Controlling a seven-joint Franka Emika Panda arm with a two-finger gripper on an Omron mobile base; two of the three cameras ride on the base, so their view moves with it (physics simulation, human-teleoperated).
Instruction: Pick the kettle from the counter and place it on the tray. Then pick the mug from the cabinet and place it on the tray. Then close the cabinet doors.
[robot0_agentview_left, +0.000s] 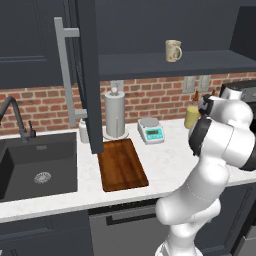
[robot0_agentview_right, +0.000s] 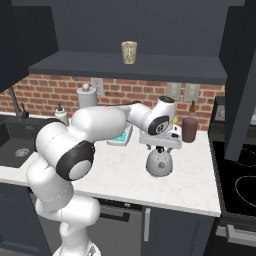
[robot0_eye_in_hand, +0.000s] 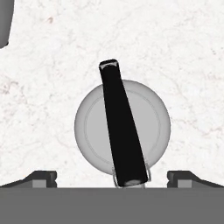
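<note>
The counter (robot0_agentview_left: 170, 165) is taken as the landmark: a white speckled worktop running under a brick wall, with a dark sink set into it at one end. Above the counter the cabinet (robot0_agentview_right: 130, 67) is seen with its cabinet doors (robot0_agentview_left: 90, 75) swung wide, presumably left open so that the shelf can be reached later. On that shelf, well above the counter, the mug (robot0_agentview_right: 129, 52) is stood upright and alone. The tray (robot0_agentview_left: 121, 165) is laid flat on the counter beside the sink, just in front of a paper-towel roll (robot0_agentview_left: 114, 114), and nothing is carried on it yet. The kettle (robot0_agentview_right: 159, 162) is stood on the counter well apart from the tray, toward the stove end, with a maroon canister (robot0_agentview_right: 189, 129) behind it by the wall. The gripper (robot0_agentview_right: 161, 148) is held directly over the kettle, pointing down. In the hand view the black handle (robot0_eye_in_hand: 121, 127) is seen running between the two fingertips (robot0_eye_in_hand: 41, 178), which are spread fully apart and closed on nothing. The hand is judged to be lined up so that the handle can be caught once it is lowered; the first pick is not yet made.
</note>
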